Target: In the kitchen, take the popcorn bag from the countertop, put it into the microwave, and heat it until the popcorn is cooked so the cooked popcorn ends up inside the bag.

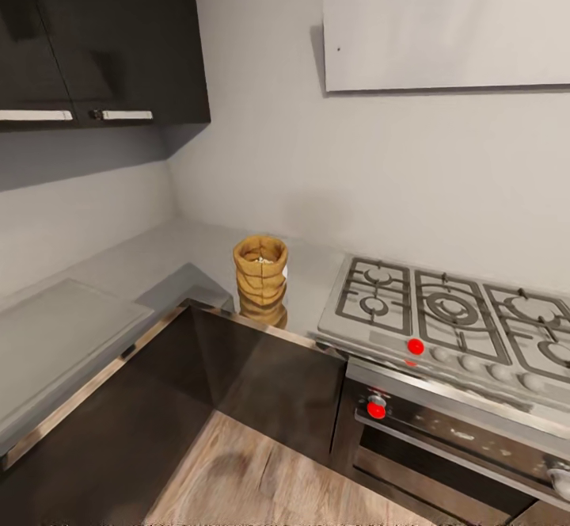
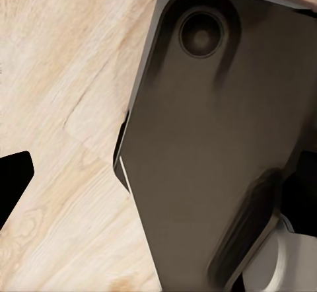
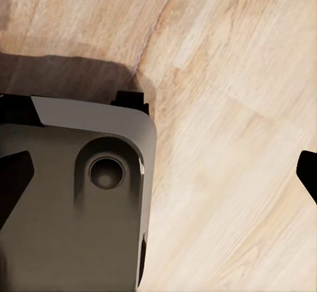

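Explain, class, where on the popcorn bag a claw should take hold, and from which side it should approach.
Probably the wrinkled body just under the rolled rim of the popcorn bag, approached from the cabinet-front side. The bag stands upright and open on the countertop, popcorn showing inside, so a level side grip should keep it from spilling. The wall lies behind it and the gas hob beside it, leaving the front freest.

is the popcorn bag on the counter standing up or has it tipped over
Upright. The popcorn bag stands on the countertop left of the gas hob, its rolled rim facing up and pale popcorn showing inside.
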{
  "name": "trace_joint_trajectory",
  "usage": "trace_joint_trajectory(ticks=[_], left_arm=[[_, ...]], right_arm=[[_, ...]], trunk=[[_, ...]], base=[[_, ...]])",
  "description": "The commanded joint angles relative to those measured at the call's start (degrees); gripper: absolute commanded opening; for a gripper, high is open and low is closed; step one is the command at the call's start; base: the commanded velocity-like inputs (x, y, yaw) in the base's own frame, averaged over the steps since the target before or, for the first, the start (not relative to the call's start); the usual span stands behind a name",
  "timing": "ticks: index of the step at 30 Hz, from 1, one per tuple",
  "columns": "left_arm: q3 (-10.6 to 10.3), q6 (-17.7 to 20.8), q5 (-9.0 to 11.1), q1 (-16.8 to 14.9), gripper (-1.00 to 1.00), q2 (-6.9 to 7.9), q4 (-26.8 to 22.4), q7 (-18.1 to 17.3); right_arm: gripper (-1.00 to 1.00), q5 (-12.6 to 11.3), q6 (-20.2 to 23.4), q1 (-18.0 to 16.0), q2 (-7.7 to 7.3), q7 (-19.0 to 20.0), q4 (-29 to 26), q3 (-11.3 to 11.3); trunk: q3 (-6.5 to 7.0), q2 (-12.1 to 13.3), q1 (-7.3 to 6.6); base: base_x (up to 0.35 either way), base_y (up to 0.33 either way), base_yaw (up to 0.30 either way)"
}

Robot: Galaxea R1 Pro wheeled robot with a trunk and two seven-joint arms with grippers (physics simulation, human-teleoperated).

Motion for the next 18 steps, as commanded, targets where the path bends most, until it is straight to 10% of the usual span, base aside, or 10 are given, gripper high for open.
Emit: trace_joint_trajectory(ticks=[1, 18], left_arm=[[0.0, -0.1, 0.3, 0.0, 1.00, -0.02, -0.1, 0.2], [0.0, -0.1, 0.3, 0.0, 1.00, -0.06, -0.1, 0.1]], right_arm=[[1.00, 0.5, -0.2, -0.1, -0.06, 0.1, 0.1, -0.5], [1.00, 0.5, -0.4, -0.1, -0.09, 0.1, 0.1, -0.5]], trunk=[[-0.15, 0.0, 0.00], [-1.71, 0.0, 0.00]], base=[[0.000, 0.000, 0.000], [0.000, 0.000, 0.000]])
